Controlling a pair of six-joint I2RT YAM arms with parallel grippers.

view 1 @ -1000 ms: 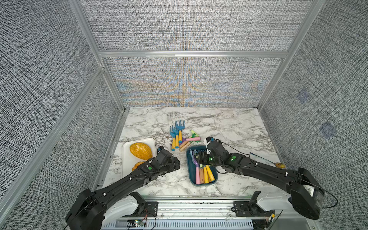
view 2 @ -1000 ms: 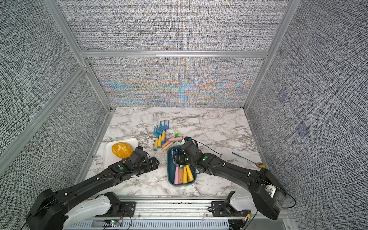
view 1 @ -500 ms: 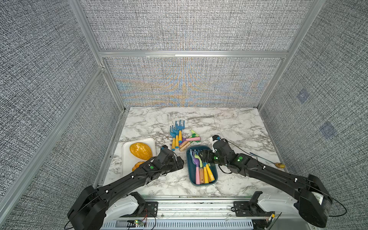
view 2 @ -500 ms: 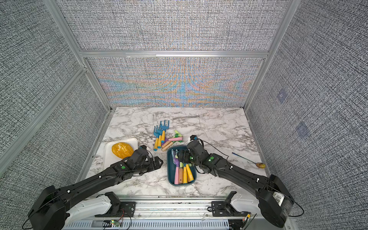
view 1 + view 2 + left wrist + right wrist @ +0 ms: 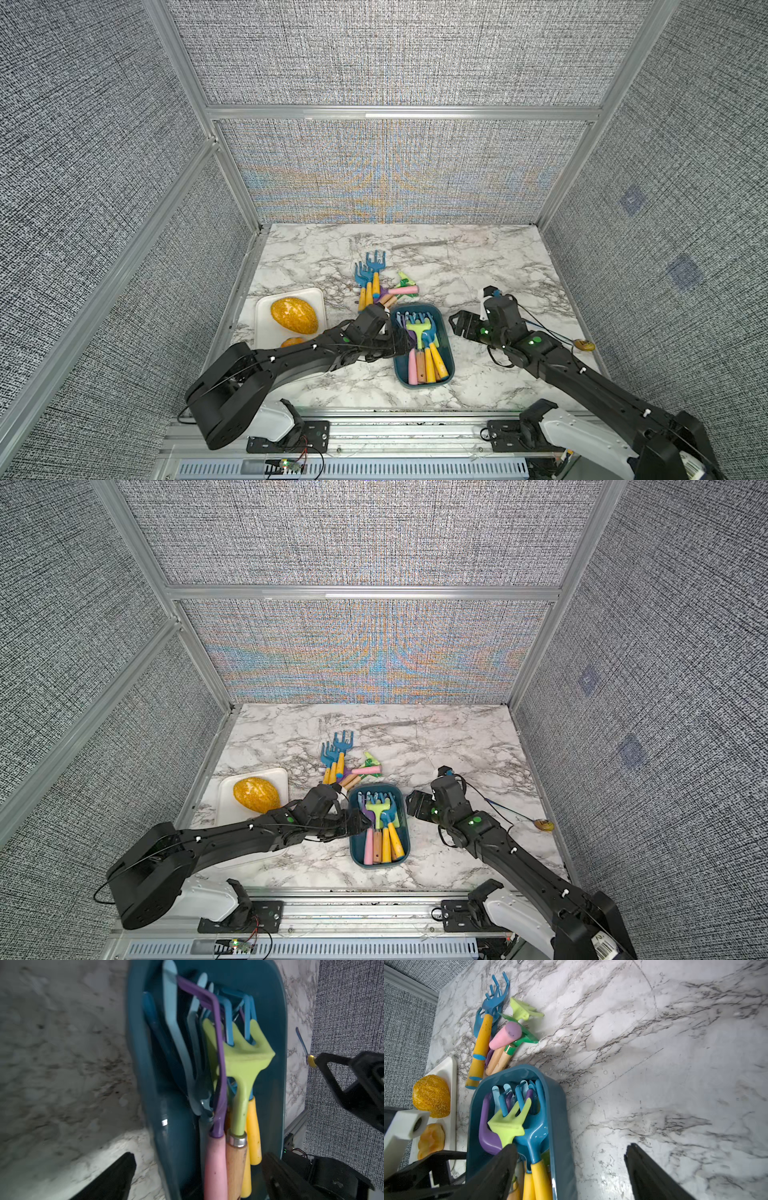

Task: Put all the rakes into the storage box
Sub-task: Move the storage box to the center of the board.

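The dark teal storage box (image 5: 444, 360) lies near the table's front and holds several rakes. A lime-green rake (image 5: 419, 330) lies on top of them, also seen in the wrist views (image 5: 241, 1068) (image 5: 506, 1124). My left gripper (image 5: 398, 340) (image 5: 197, 1178) hangs open over the box's left rim, its fingers either side of the handles without touching them. My right gripper (image 5: 455, 327) (image 5: 571, 1174) is open and empty just right of the box. One of its fingers (image 5: 500, 1169) is above the rakes, the other above bare marble. More rakes (image 5: 370, 278) lie loose behind the box.
A white tray (image 5: 266, 332) with two pieces of bread sits left of the box, under my left arm. A small yellow-headed object (image 5: 582, 345) lies near the right wall. A grey strip (image 5: 417, 244) lies at the back. Grey walls close three sides.
My right gripper has drawn back to the right, from over the box to beside it, and opened wider. My left gripper has moved right to the box's left rim.
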